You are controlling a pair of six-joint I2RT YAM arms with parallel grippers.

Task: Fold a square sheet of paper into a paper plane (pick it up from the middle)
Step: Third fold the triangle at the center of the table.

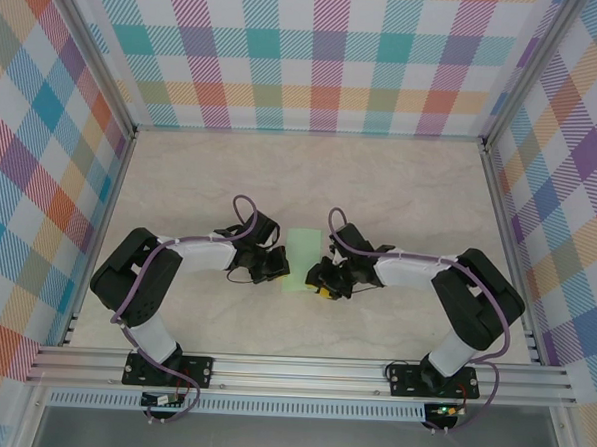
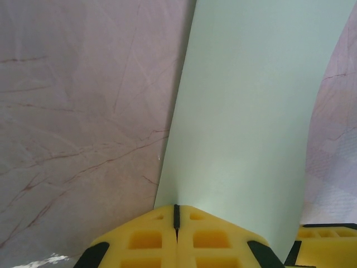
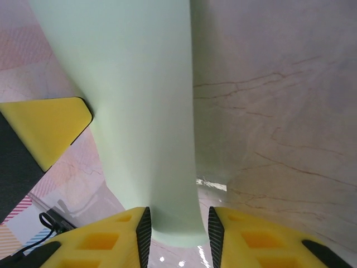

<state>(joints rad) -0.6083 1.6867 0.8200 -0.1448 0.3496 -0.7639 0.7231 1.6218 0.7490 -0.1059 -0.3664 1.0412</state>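
Pale mint-green square sheet of paper (image 1: pixel 302 260), mid-fold: clamped by left gripper (image 2: pixel 176 211), fingers together; straddled by right gripper (image 3: pixel 178 224), fingers apart. Right pinch judged needed next.

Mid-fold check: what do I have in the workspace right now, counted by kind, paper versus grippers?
Mint-green paper sheet: 1
Grippers, the left gripper and the right gripper: 2
Total: 3
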